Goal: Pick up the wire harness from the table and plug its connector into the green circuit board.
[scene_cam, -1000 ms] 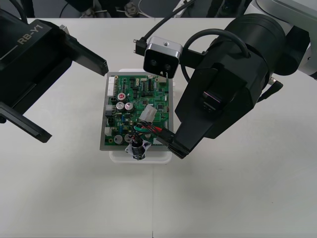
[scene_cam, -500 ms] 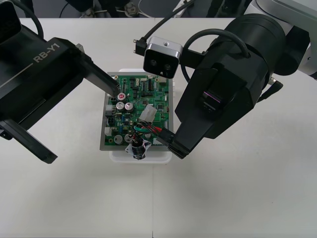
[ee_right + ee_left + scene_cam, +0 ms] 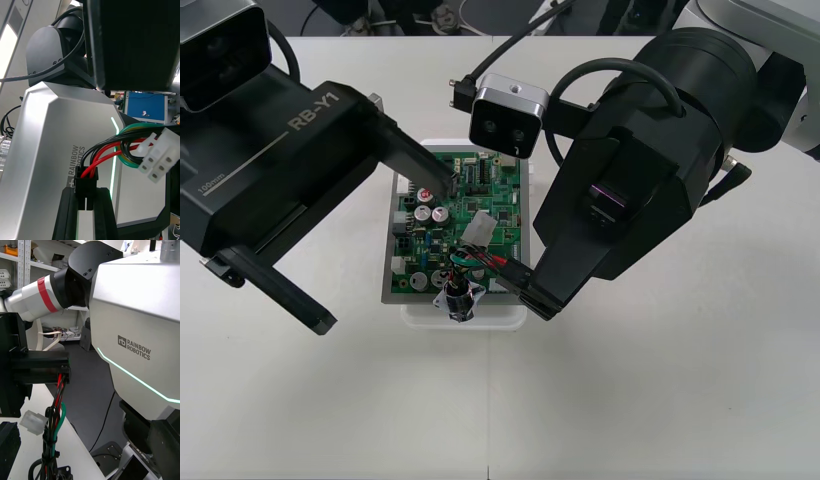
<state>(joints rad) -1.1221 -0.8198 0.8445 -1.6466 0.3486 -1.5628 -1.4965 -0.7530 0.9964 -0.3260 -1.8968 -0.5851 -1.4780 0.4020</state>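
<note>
Nearest, the round metal socket (image 3: 457, 298) of the harness (image 3: 480, 262) hangs above the near edge of the green circuit board (image 3: 480, 180), by the white base (image 3: 418, 314). Its thin wires (image 3: 108, 148) look light and limp, so they probably steer nothing. The right tool (image 3: 85, 192) is clamped on the small black plug (image 3: 85, 179), the one stiff part worth holding. Farther off, the left tool (image 3: 387, 256) hangs with fingers apart over the board's left side and the tabletop (image 3: 660, 400).

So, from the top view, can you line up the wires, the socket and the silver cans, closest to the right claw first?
1. Wires: at the right claw, which pinches their plug.
2. Socket: left of the claw, above the board's near edge.
3. Silver cans: farther back, on the board's left part.
</note>
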